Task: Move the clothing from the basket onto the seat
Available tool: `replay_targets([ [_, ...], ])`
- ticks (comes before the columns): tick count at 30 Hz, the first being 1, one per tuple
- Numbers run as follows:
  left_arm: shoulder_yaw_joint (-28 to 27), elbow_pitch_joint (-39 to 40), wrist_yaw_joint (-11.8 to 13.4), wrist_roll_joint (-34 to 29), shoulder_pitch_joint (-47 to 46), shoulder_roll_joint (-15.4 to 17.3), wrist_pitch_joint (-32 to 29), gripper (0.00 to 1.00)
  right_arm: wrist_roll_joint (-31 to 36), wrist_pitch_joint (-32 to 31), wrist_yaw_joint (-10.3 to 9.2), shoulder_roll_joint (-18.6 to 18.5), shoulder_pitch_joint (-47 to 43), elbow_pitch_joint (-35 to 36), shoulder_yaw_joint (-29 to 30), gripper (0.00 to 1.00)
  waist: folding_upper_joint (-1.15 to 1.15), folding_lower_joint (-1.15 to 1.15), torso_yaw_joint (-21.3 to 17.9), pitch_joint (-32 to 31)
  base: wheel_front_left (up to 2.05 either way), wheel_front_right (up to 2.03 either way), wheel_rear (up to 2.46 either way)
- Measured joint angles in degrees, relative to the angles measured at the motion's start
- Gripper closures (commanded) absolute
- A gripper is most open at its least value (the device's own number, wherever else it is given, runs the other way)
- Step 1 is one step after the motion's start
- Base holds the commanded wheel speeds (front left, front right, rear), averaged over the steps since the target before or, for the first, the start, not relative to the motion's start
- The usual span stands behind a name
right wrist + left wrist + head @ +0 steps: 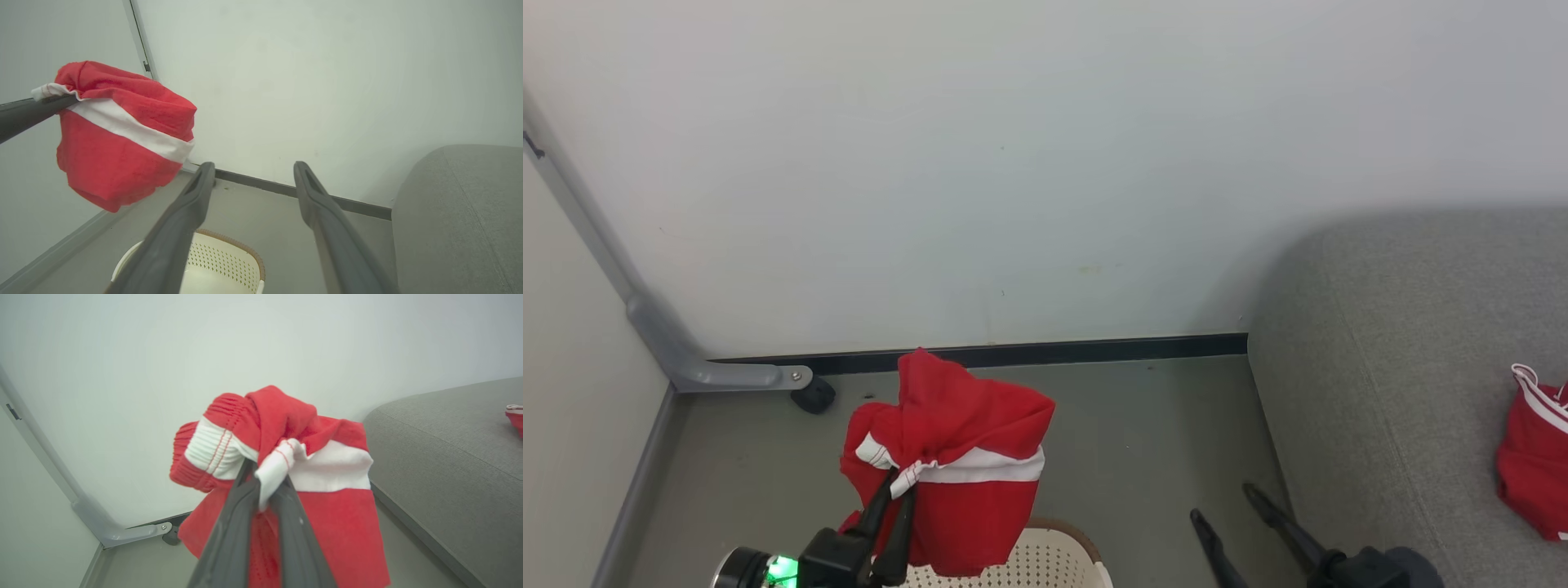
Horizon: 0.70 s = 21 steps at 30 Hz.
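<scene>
1. In the head view the left hand (897,483) rises from the lower left of the frame. Its two dark fingers slant up and slightly right, pressed together on a white trim fold of a red garment (964,457).
2. In the left wrist view the pinch sits at frame centre, and the cloth drapes over and around both fingers.
3. The right hand (1221,501) shows at the bottom of the head view, right of centre. Its fingers are spread wide with nothing between them, and they point up and left over the floor (1143,441), just beside the edge of the seat (1388,392).
4. The held garment hangs bunched in the air above the basket (1054,562), at the bottom centre. It is red with a broad white band, and a ribbed, gathered waistband shows in the left wrist view.
5. The grey seat fills the right side of the frame. A second red garment (1531,465) with white stripes lies on it at the right edge.
</scene>
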<state>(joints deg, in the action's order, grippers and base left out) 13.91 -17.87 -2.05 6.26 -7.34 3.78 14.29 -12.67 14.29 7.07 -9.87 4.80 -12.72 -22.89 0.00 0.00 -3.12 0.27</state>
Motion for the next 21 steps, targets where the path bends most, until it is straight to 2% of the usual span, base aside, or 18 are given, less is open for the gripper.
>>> replay_targets([
  [12,4.26,5.55,-2.07,-4.27,0.85,3.32,0.01,1.00,2.37,0.00,0.01,-5.93,4.82,2.65,-13.02,0.00,0.00,0.00,0.10,-0.01,0.00,0.00,0.00],
  [21,9.25,7.33,-3.56,-6.93,0.85,4.00,0.01,1.00,3.08,0.00,0.01,-7.68,9.68,2.68,-19.93,0.00,0.00,0.00,-0.10,0.28,0.00,0.00,0.00],
])
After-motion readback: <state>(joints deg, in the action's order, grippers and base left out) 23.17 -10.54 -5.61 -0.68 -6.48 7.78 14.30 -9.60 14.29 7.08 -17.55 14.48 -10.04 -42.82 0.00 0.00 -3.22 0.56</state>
